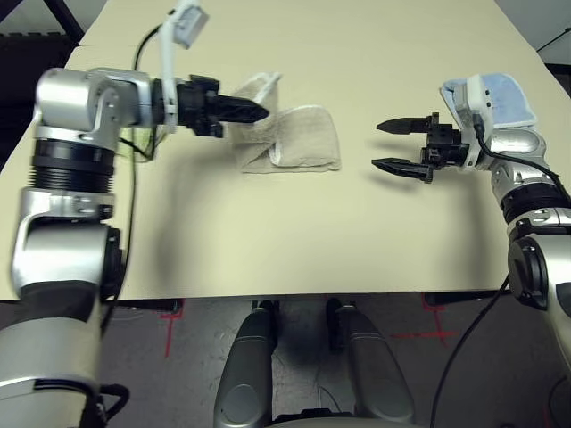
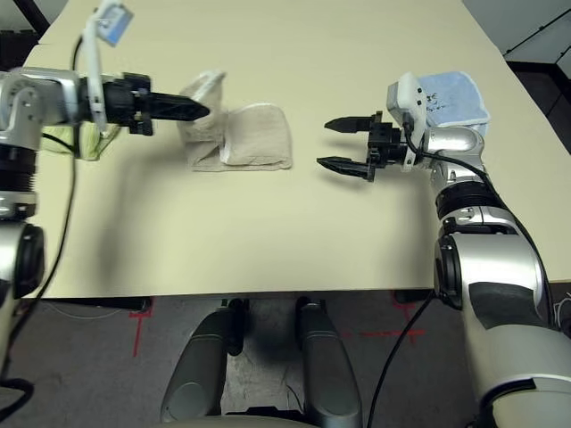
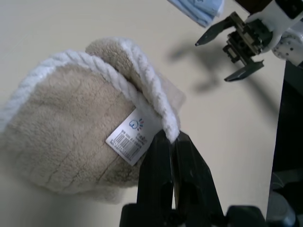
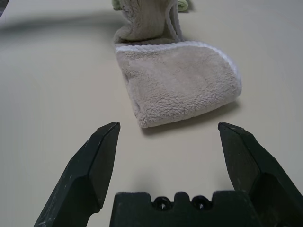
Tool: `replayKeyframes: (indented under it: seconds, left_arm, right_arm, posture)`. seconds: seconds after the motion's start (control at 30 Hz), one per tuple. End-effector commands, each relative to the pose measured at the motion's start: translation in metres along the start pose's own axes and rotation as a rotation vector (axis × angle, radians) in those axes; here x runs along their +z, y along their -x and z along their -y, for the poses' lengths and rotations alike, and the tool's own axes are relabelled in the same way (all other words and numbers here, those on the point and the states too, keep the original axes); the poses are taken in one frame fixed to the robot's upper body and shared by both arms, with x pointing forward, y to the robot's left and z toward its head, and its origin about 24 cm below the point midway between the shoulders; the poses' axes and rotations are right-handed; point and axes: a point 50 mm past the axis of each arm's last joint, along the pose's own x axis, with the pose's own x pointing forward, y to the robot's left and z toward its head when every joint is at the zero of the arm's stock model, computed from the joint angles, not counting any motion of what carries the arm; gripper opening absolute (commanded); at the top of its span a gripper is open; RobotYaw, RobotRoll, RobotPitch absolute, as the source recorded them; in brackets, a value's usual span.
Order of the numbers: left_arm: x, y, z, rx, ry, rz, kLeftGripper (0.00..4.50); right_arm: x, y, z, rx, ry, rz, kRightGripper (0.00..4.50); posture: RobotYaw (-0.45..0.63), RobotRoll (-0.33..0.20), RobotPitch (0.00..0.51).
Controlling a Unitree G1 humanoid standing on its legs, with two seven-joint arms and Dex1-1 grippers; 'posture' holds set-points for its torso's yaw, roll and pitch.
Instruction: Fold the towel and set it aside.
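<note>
Your left end effector (image 1: 254, 112) pinches the beige towel's (image 1: 303, 138) white-trimmed corner, lifted over the table (image 1: 294, 241); your right end effector (image 1: 393, 147) waits spread. The towel looks soft and limp: take it by the hems.

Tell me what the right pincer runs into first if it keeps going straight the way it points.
Most likely the folded end of the towel. The open right pincer points across the bare table at it, with nothing between; its height over the table is small.

Even, bright overhead light. Soft shadows lie on the table (image 1: 294, 241) under both arms. Close tool fingers look slightly blurred.
</note>
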Motion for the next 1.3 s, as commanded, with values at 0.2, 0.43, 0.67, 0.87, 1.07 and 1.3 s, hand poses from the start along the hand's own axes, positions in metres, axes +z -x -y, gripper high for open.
replayKeyframes:
  seconds: [0.2, 0.43, 0.67, 0.87, 1.07, 1.3]
  left_arm:
    - [0.009, -0.036, 0.01, -0.071, -0.002, 0.045, 0.05]
    - [0.006, -0.075, 0.018, -0.116, 0.005, 0.054, 0.05]
    - [0.004, -0.089, 0.023, -0.155, -0.01, 0.031, 0.05]
    - [0.006, -0.102, 0.032, -0.204, -0.012, 0.029, 0.05]
    - [-0.002, -0.119, 0.027, -0.159, -0.007, 0.002, 0.05]
    - [-0.011, -0.133, 0.018, -0.092, -0.017, -0.023, 0.5]
  right_arm:
    - [-0.002, 0.002, 0.0, -0.012, 0.005, -0.014, 4.5]
    - [-0.003, 0.002, 0.0, -0.019, 0.002, -0.012, 4.5]
    - [-0.003, 0.002, -0.001, -0.017, 0.004, -0.013, 4.5]
    - [-0.003, 0.001, -0.001, -0.014, 0.007, -0.01, 4.5]
    - [-0.003, 0.001, -0.001, -0.013, 0.009, -0.012, 4.5]
    - [-0.003, 0.001, -0.001, -0.013, 0.011, -0.014, 4.5]
  posture:
    - [0.1, 0.0, 0.204]
    - [0.1, 0.0, 0.201]
    - [0.09, 0.0, 0.2]
    - [0.09, 0.0, 0.197]
    - [0.09, 0.0, 0.198]
    - [0.08, 0.0, 0.2]
